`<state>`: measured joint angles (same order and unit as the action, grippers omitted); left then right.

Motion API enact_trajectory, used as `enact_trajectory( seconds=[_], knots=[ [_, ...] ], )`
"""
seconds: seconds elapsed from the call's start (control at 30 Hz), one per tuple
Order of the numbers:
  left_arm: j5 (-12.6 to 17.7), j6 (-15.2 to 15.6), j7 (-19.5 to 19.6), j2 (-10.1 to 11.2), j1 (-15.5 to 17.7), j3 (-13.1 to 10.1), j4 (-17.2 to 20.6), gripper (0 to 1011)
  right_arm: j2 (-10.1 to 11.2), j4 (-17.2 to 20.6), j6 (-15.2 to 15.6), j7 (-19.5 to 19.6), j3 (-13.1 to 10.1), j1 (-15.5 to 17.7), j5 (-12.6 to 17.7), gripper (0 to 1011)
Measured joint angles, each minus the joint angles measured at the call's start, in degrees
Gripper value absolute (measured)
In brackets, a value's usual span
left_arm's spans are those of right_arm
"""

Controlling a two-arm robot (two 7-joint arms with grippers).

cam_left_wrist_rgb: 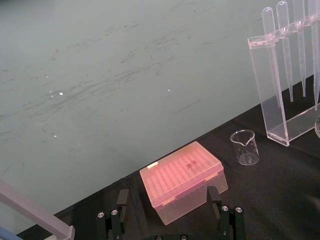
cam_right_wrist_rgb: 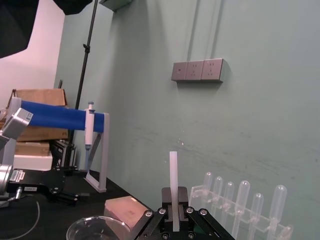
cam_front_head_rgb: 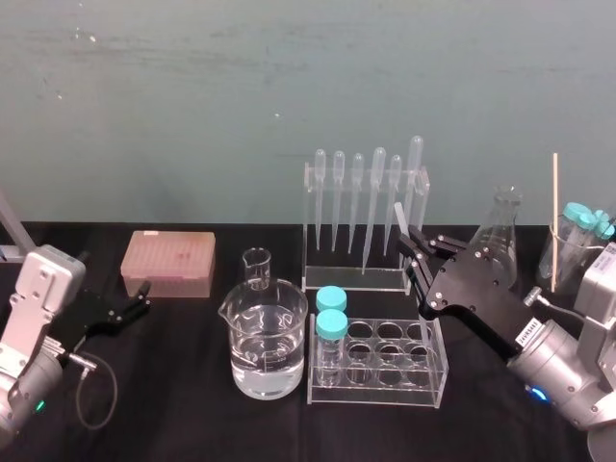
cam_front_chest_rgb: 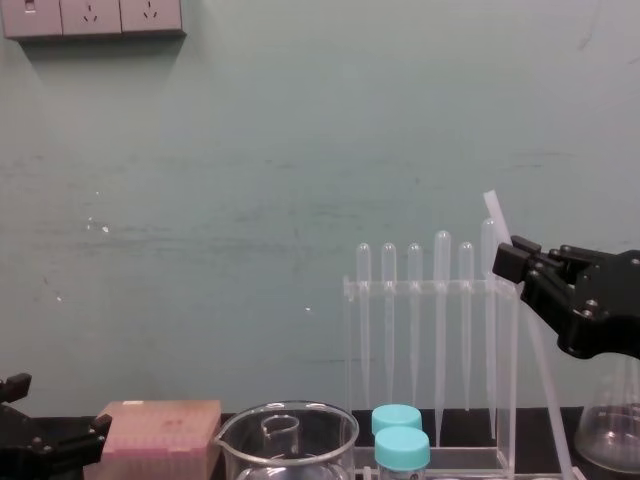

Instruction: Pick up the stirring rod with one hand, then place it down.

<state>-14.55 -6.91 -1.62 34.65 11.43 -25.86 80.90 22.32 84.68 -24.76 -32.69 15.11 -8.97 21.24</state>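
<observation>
Thin whitish translucent stirring rod is clamped, tilted, in black right gripper | black left gripper is parked, fingers spread

Head view from above, chest view low and level, wrist views close, all sharing pipette rack

A lab: pipette rack, beaker, flask.

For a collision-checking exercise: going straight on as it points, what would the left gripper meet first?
Most likely the pink box, directly ahead of the open left gripper; nothing shows between them.
</observation>
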Motion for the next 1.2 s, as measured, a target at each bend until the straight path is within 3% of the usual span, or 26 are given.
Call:
enact_trajectory(
  seconds=[0.47,1.2],
  knots=[
    [0.0,0.0,0.0,0.0,0.0,0.0,0.0,1000,-0.5,-2.5,1.6,-0.1,0.4,-0.9,1.2,62],
    [0.0,0.0,0.0,0.0,0.0,0.0,0.0,1000,-2.1,-13.1,5.2,-5.0,3.0,-6.1,6.6,62]
  ],
)
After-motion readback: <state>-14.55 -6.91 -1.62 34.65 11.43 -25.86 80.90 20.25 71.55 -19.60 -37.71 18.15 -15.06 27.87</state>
